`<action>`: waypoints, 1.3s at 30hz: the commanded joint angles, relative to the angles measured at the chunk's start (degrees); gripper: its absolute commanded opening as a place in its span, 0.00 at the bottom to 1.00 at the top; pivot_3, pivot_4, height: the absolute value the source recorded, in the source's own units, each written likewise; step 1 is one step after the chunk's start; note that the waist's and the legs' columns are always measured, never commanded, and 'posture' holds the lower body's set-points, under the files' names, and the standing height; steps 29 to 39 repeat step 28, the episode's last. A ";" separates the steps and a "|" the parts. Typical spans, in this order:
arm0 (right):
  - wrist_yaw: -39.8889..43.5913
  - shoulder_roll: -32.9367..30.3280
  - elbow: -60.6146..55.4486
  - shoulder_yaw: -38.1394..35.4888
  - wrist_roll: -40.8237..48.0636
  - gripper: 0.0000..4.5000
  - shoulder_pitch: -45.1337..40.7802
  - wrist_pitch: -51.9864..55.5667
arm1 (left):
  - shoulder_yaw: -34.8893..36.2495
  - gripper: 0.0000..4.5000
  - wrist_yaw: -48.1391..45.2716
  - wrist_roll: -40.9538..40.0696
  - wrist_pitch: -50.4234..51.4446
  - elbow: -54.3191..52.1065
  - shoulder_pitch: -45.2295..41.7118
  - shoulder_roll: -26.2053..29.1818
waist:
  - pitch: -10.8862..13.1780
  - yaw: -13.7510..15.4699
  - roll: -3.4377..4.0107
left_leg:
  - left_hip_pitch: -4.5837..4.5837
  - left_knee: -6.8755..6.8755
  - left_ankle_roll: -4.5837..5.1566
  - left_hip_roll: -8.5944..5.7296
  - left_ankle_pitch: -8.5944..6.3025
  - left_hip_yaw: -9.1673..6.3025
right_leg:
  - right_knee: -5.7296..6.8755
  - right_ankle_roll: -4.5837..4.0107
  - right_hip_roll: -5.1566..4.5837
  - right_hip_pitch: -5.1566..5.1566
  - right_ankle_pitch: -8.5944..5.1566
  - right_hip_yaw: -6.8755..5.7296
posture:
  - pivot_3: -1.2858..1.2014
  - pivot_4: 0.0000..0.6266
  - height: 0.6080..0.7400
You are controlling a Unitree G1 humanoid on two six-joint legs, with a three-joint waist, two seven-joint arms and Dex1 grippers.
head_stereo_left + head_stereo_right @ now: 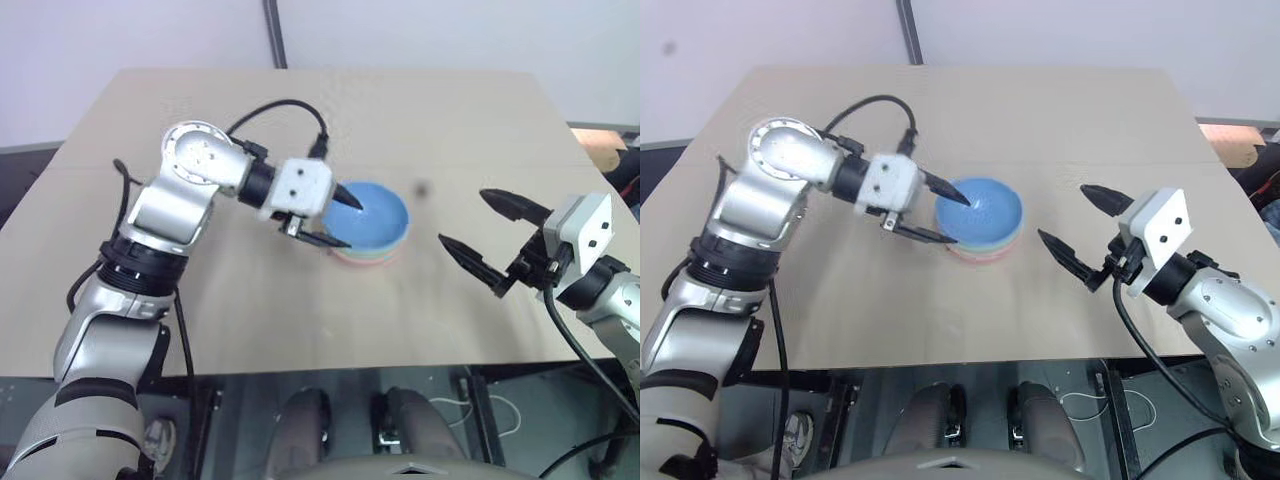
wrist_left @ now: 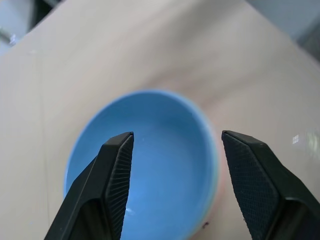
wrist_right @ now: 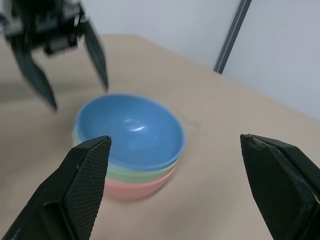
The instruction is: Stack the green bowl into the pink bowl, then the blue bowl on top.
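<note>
Table (image 1: 300,310): blue bowl (image 3: 127,130) atop green bowl (image 3: 145,171), pink bowl (image 3: 140,187).

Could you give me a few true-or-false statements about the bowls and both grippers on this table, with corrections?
1. The blue bowl sits on top of the stack. True.
2. The pink bowl is at the bottom. True.
3. The green bowl stands alone on the table. False: it is nested between pink and blue.
4. The left gripper is clamped on the blue bowl. False: its fingers are spread, beside the rim.
5. The right gripper is open, holding nothing. True.
</note>
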 commanded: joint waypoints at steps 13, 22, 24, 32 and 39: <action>10.64 -5.73 15.60 -3.68 -0.70 1.00 -2.93 -5.07 | 25.34 0.99 30.81 -11.65 20.80 -18.46 23.31 -6.11 | 0.00 0.21 0.00 | -0.02 0.01 0.00 0.01 0.00 -0.05 | 0.01 0.00 -0.04 0.01 0.01 -0.03 | 0.52 0.24 1.00; 21.76 -12.42 17.61 -20.44 0.61 1.00 12.12 -4.63 | 33.93 0.99 25.26 -16.68 17.40 -19.16 39.01 0.13 | 0.00 0.40 0.02 | -0.05 -0.11 0.00 0.02 -0.01 -0.11 | -0.21 -0.01 -0.06 0.04 0.01 -0.10 | 0.52 0.24 1.00; 23.94 -13.14 17.78 -23.84 0.98 1.00 14.92 -4.19 | 35.27 0.99 23.94 -17.60 17.14 -18.40 40.95 1.61 | 0.00 0.39 0.02 | 0.05 -0.11 0.20 0.02 -0.13 -0.11 | -0.23 0.00 -0.07 0.15 0.01 -0.10 | 0.52 0.24 1.00; 24.97 -13.18 17.67 -25.90 0.33 1.00 17.02 -4.67 | 36.45 0.99 21.32 -18.32 15.96 -16.45 42.45 4.47 | 0.01 0.38 0.01 | 0.46 -0.13 0.23 0.04 -0.16 -0.09 | -0.23 0.00 -0.08 0.50 0.00 -0.11 | 0.52 0.24 1.00; 24.97 -13.18 17.67 -25.90 0.33 1.00 17.02 -4.67 | 36.45 0.99 21.32 -18.32 15.96 -16.45 42.45 4.47 | 0.01 0.38 0.01 | 0.46 -0.13 0.23 0.04 -0.16 -0.09 | -0.23 0.00 -0.08 0.50 0.00 -0.11 | 0.52 0.24 1.00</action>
